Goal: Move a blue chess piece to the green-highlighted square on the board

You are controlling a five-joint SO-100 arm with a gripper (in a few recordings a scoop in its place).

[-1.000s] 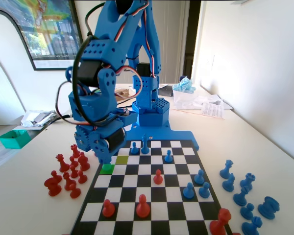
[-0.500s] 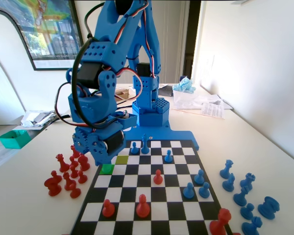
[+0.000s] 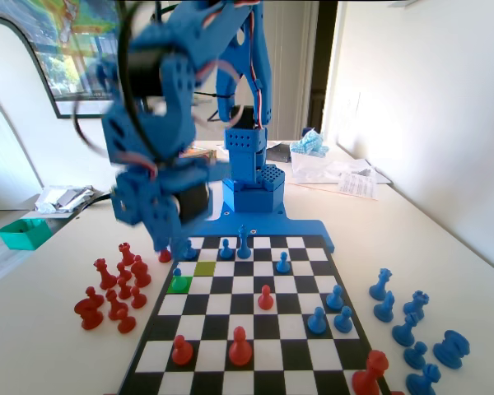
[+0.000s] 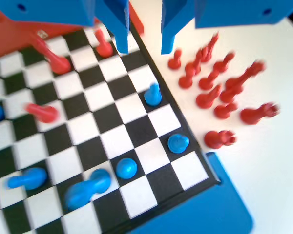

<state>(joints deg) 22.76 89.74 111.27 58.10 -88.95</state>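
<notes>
Two blue jaws of the gripper hang apart with nothing between them, raised above the black-and-white chequered board at its red-piece side. Below the gripper in the wrist view, the small blue plastic pawn with a ball head stands upright; the fixed view shows it on the bright green-highlighted square. Beyond that edge, red pieces crowd the bench, so straight up seems the freest room.

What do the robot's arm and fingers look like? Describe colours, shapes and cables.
The arm is bright blue plastic, blocky, with rows of small holes, dark motor blocks and looping black cables. Its gripper has two flat blue fingers tapering to blunt tips.
</notes>
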